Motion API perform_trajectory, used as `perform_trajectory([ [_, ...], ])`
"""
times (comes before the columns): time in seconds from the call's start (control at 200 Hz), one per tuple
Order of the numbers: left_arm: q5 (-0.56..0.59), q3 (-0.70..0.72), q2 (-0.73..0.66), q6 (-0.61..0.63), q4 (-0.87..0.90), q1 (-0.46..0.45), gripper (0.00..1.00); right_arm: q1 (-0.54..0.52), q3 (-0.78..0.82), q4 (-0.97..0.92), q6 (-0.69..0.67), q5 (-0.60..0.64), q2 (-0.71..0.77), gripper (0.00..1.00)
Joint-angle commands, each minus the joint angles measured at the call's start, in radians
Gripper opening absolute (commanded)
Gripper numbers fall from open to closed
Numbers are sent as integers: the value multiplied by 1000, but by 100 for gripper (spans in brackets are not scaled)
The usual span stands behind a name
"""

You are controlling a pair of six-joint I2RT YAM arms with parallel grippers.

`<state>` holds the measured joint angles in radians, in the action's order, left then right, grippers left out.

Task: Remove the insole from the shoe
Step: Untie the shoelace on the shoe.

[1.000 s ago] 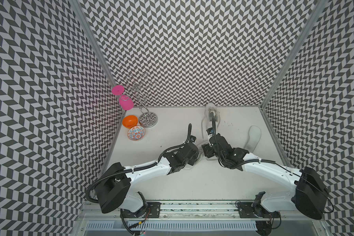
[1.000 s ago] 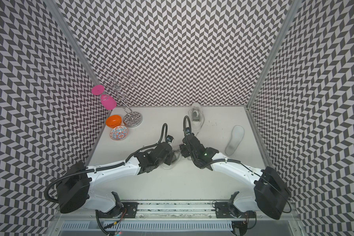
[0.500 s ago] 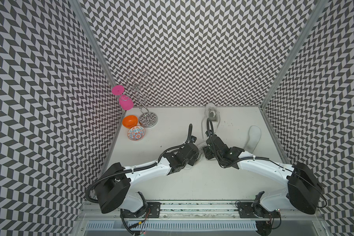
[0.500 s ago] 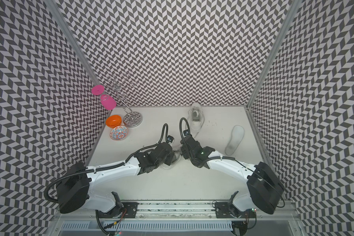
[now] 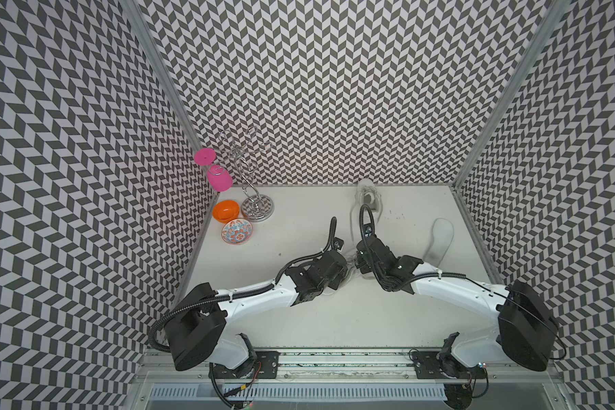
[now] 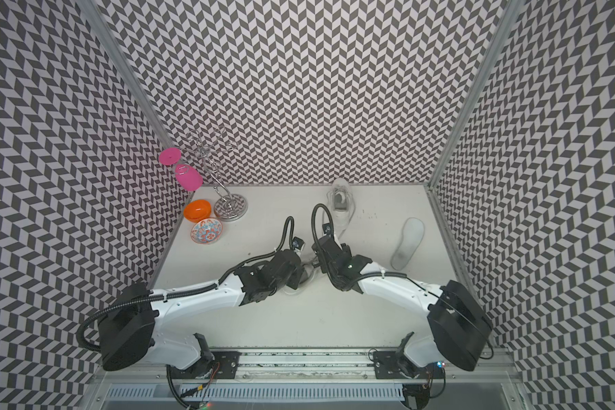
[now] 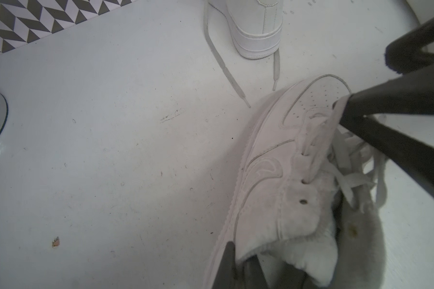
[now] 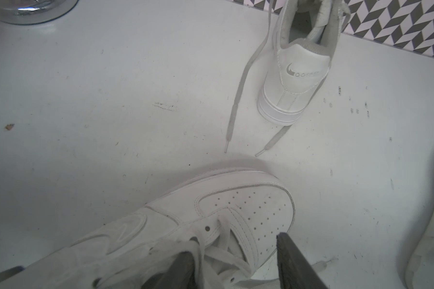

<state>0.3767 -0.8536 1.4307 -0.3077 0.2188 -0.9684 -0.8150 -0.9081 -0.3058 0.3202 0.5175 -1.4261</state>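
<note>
Laces (image 7: 348,180) over shoe (image 7: 266,170); second shoe (image 7: 256,27) beyond

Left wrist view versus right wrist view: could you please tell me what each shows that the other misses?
Only the left wrist view looks into the near shoe's opening, where the left claw pinches its collar. Only the right wrist view shows the far shoe's heel logo. Both show the near shoe's perforated toe and the far shoe's heel.

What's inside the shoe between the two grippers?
Left wrist view: inside the shoe, white padded lining and a dark gap show. Its floor, and any insole there, is hidden in shadow under the laces.
</note>
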Motion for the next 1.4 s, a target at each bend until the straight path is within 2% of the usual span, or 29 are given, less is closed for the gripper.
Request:
perform_trajectory([
  [0.0,5,-22,-44,-24,-98,-4,0,13,17,63,46,102,45,49],
  [0.135,-3,-14,-49,-27,-104,-4,0,42,29,86,83,136,69,50],
  [0.27,-7,-4,-55,-26,-104,-4,0,115,53,137,90,124,102,52],
  [0.706,-15,19,-68,-24,-114,-4,0,438,-18,129,104,-43,123,74],
  [0.826,-15,29,-76,-26,-118,-4,0,488,-31,122,110,-72,121,78],
  [0.936,-20,36,-87,-31,-122,1,0,511,-33,115,114,-91,121,82],
  [1.076,-54,44,-92,-49,-128,27,0,529,-33,88,113,-172,117,87],
  [1.186,-52,33,-83,-116,-94,69,0,524,-33,44,101,-319,147,88],
  [1.282,-61,31,-66,-183,-68,118,0,479,31,91,137,-446,210,88],
  [1.397,-66,23,-35,-234,-44,150,0,364,92,120,189,-467,259,87],
])
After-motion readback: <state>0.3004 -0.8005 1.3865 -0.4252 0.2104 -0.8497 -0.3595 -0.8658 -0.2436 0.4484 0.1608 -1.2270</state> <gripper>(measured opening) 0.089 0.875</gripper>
